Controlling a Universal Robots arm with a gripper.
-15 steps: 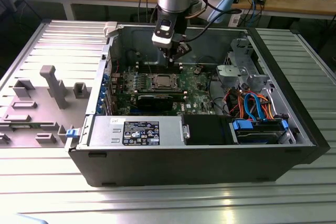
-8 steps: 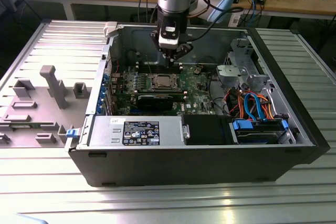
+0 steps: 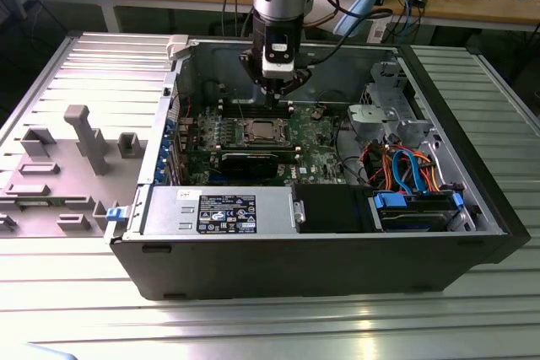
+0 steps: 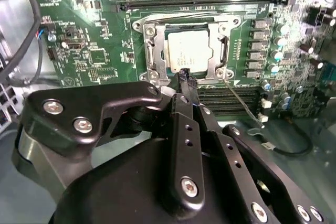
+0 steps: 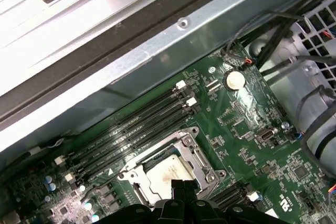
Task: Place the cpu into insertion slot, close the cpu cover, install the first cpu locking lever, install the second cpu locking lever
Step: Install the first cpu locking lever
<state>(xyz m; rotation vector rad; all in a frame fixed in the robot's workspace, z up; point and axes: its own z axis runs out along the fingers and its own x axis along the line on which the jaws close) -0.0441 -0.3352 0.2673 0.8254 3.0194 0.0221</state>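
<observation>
I see the gripper (image 3: 278, 93) lowered inside the open computer case (image 3: 321, 263), close beside the insertion slot (image 4: 140, 27). In the second wrist view its two fingers (image 4: 182, 77) are pressed together and I see nothing between them. Their tips are at the edge of the slot, near the middle of one side. I cannot tell if they touch the metal there.

The cpu (image 4: 190, 51) lies flat inside the slot with its silvery-grey top up. The cpu cover (image 4: 210, 25) is folded down over it, and the chip shows through the window of the cover.

A thin metal lever (image 4: 239, 100) starts at a slot corner on the fingertips' side and slants away from the slot, over the memory slots (image 4: 228, 98) on that side. The green circuit board (image 4: 94, 51) surrounds the slot on all sides.
</observation>
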